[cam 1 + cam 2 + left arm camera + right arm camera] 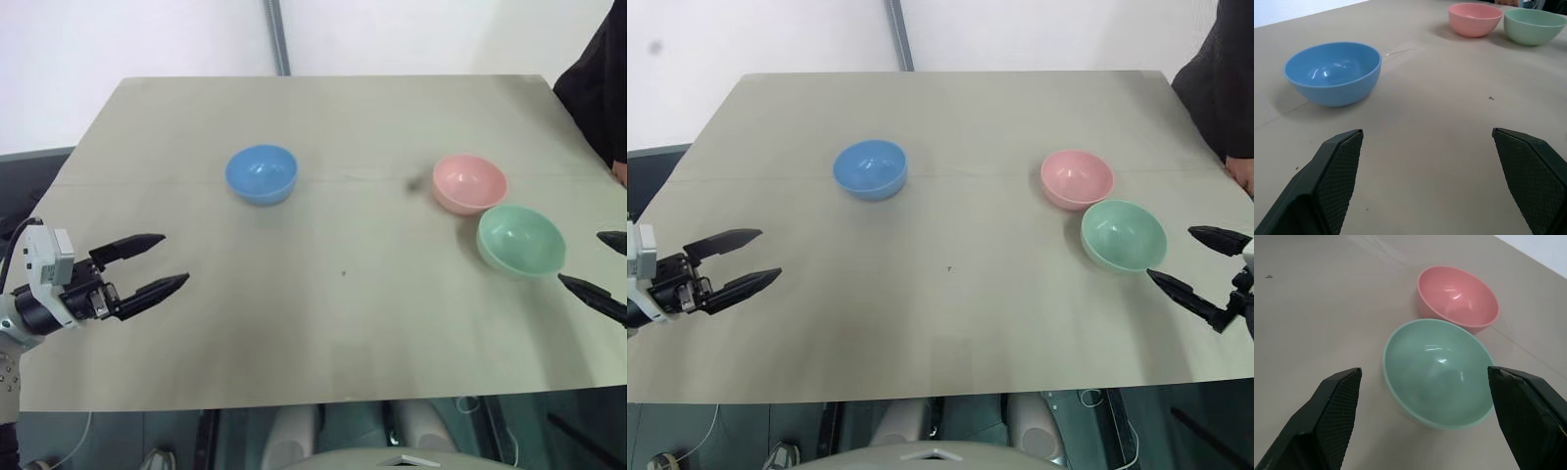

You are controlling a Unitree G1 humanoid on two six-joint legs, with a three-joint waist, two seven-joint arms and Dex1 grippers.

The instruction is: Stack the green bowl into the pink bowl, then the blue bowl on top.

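The green bowl [521,240] stands upright on the table at the right, almost touching the pink bowl [470,183] just behind it. Left of the middle, farther back, rests the blue bowl [261,174]. All three are empty. My right gripper [1200,259] is open at the right edge, a short way from the green bowl [1437,373], its fingers [1334,411] wide apart. My left gripper [159,262] is open over the table's left side, well in front of the blue bowl [1332,72], with nothing between its fingers [1337,171].
The beige table [333,333] has bare room across its middle and front. A person in dark clothing [598,78] stands at the far right corner, a hand [1244,174] at the edge. A metal pole [279,39] rises behind the table.
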